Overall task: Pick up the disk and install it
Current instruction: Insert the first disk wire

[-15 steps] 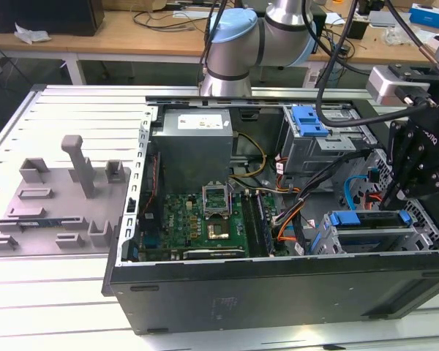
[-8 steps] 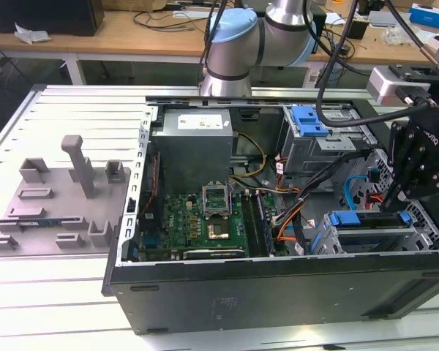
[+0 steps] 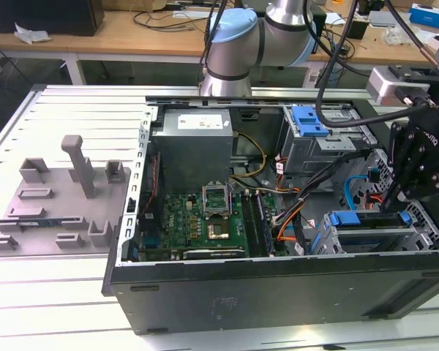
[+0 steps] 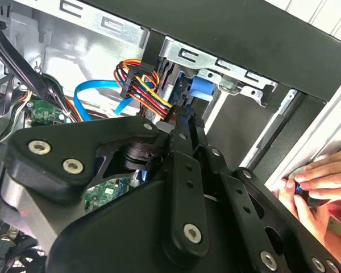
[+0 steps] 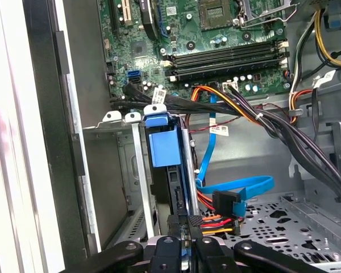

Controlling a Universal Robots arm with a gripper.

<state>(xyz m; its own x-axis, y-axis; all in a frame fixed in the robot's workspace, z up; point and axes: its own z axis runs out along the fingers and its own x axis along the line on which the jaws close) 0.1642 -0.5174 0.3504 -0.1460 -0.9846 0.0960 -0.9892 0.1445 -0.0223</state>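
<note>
Blue-framed disk (image 5: 165, 149) sits in the drive bay (image 5: 137, 187), pincer (image 5: 184, 219) clamped on it.

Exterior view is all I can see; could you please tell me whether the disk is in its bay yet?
Observer: In the first wrist view the disk sits between the bay's silver rails, with the gripper at its end.
Operator: Is anything beside it?
Observer: A black connector on a blue cable lies close beside it.
Operator: Is anyone nearby?
Observer: The second wrist view shows a person's hand just outside the case.
</note>
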